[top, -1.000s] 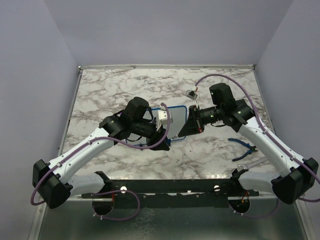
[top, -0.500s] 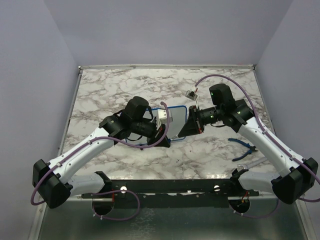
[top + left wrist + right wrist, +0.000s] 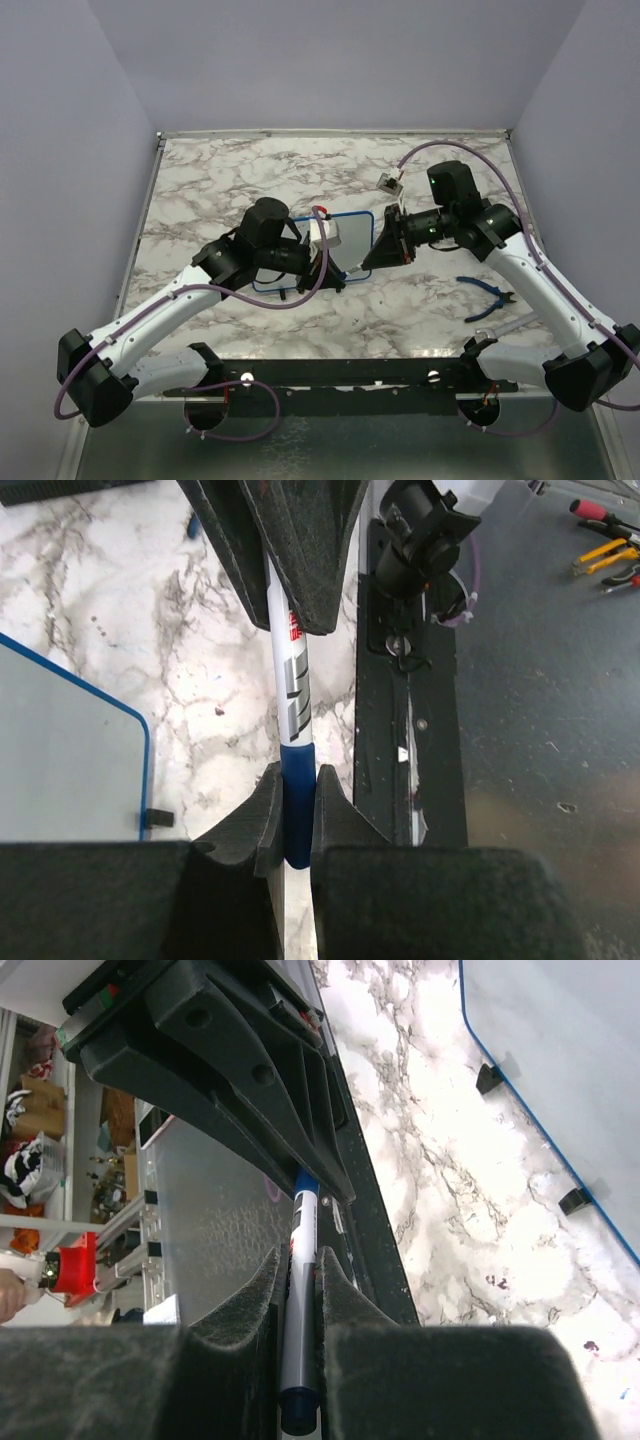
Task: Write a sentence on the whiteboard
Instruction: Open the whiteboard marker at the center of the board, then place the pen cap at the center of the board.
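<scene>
Left hand has clamped shut on the marker at its blue end; right hand grips the other end, just beside the whiteboard.

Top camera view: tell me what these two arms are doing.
Both arms meet above the marble table, holding one marker between them. The left gripper is shut on its blue end, and the right gripper is shut on the white barrel. The whiteboard lies flat on the table beside them, and the parts in view carry no writing. It looks like a handover or an uncapping, with writing not yet begun.
</scene>
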Action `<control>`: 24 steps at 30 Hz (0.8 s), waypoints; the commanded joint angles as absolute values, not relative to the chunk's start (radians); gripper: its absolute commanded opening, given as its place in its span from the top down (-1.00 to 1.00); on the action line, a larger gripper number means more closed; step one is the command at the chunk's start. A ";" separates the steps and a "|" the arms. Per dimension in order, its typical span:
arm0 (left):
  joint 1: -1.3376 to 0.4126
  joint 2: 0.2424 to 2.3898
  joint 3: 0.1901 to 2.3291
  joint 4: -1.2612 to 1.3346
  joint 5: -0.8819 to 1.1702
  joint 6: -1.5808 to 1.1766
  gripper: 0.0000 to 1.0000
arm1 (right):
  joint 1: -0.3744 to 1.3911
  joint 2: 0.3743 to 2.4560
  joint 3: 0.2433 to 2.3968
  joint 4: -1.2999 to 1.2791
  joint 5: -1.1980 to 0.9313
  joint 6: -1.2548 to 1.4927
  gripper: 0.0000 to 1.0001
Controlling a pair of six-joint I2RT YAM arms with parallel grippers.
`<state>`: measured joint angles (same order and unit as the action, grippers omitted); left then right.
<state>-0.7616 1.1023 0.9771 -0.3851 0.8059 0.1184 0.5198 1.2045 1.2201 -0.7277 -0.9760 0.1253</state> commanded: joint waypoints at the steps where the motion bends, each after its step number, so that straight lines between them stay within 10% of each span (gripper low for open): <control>1: -0.761 1.039 0.919 -0.466 0.827 0.147 1.00 | 0.443 1.175 1.281 -0.841 -1.010 0.046 1.00; 24: -0.769 0.961 0.863 -0.457 0.723 0.120 1.00 | 0.426 1.124 1.466 -1.008 -0.732 0.049 0.99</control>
